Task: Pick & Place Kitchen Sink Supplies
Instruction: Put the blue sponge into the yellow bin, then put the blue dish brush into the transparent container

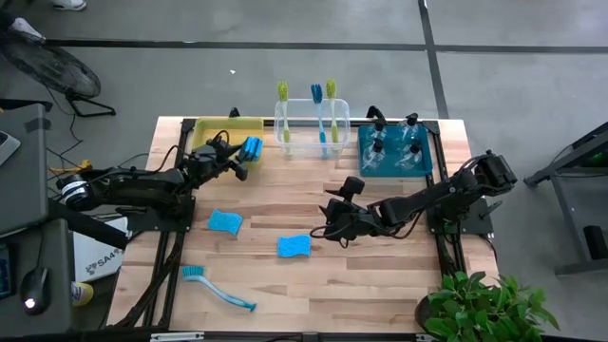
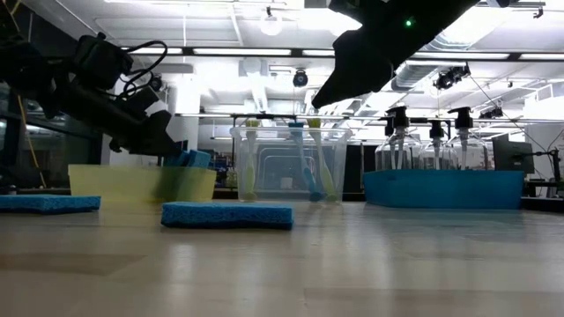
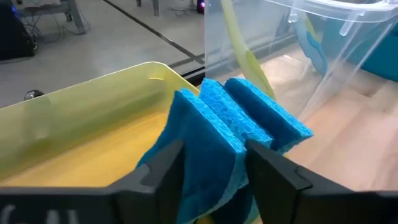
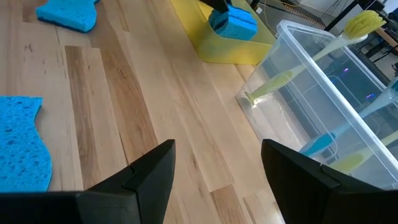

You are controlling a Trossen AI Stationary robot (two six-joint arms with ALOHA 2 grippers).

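Three bins stand in a row along the far edge of the desk [image 1: 380, 285]. The yellow bin [image 1: 211, 130] sits at the left end, and the left claw [image 1: 249, 150] hangs at its right rim, with three blue sponges side by side at its fingers [image 3: 163, 171] (the sponges bulge up there, over the bin's edge). From the left wrist view the yellow floor that shows looks bare, though much of it is hidden behind the sponges.

The clear bin [image 1: 312, 142] in the middle holds three brushes standing on end: a yellow-green one [image 1: 283, 112] at the left, a blue one [image 1: 318, 114] in the middle and another yellow-green one [image 1: 332, 106] at the right, heads poking above the rim. The teal bin [image 1: 426, 163] at the right end holds clear spray bottles [image 1: 389, 147] with black nozzles; I can't make out the exact count from above.

Out on the open desk lie two more sponges, one [image 1: 225, 221] toward the left and one [image 1: 294, 246] nearer the middle, and a blue brush [image 1: 217, 288] lies flat near the front left. The right claw [image 1: 328, 217] hovers above the desk just beside the middle sponge, its fingers [image 4: 149, 171] spread wide with nothing between them.
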